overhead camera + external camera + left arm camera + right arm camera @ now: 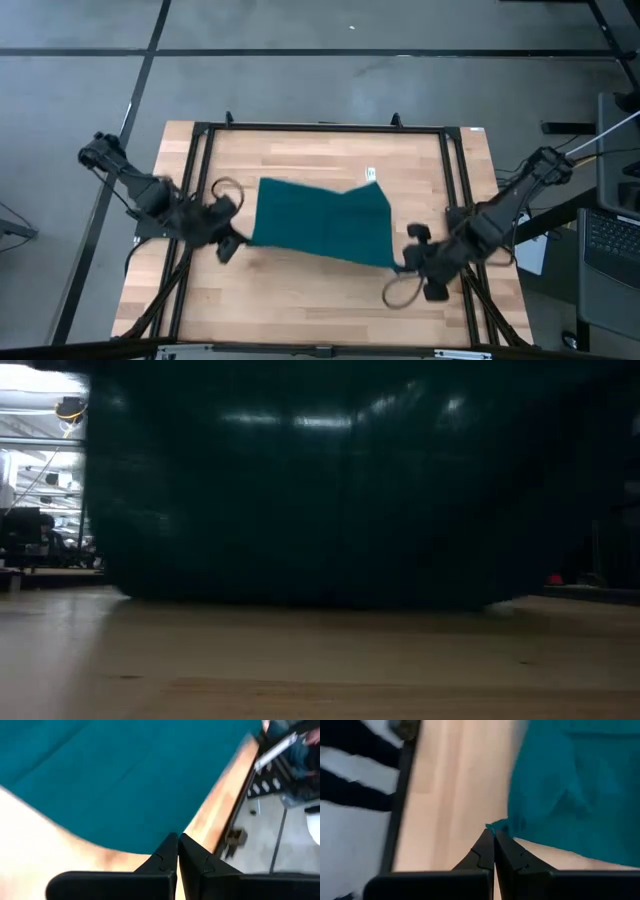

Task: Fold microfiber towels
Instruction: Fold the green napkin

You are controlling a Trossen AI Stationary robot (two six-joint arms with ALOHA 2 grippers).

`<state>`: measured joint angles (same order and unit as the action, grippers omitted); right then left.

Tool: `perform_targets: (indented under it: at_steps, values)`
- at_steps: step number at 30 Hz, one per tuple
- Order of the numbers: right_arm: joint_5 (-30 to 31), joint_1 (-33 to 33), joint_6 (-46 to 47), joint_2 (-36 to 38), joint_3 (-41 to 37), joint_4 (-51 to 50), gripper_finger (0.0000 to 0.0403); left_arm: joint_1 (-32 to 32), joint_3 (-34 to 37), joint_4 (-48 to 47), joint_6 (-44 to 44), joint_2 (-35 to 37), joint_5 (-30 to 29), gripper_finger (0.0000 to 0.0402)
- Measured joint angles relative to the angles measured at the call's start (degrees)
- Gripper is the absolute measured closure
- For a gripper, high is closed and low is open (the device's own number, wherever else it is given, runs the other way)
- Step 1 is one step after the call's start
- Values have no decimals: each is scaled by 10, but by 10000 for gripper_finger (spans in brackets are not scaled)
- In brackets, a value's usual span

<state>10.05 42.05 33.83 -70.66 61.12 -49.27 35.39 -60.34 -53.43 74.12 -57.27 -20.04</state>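
Teal microfiber towel hangs stretched above table.

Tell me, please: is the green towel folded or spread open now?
Spread open, not folded: the towel hangs as one sheet between the left end effector and right end effector, each shut on a corner.

Light wooden table with black metal frame; laptop alongside.
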Motion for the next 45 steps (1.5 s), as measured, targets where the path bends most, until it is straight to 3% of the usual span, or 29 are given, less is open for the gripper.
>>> perform_targets:
  at_steps: [6, 11, 16, 24, 32, 45]
  values:
    - [10, 54, 84, -21, 0, 55, 403, 114, 0, -18, 122, -23, -47, 400]
    - [24, 57, 91, -35, 0, 69, 403, 141, 0, -21, 164, -47, -61, 400]
    - [61, 11, 40, -38, 0, 48, 403, 117, 0, -45, 212, -58, -110, 400]
    - [111, -68, -11, -38, 0, -32, 403, 58, 0, -78, 219, -61, -158, 400]
    - [150, -96, -13, -39, -1, -56, 403, 14, 0, -149, 238, -61, -168, 400]
    - [163, -110, 8, -40, -37, -33, 403, -26, 0, -133, 262, -130, -186, 394]
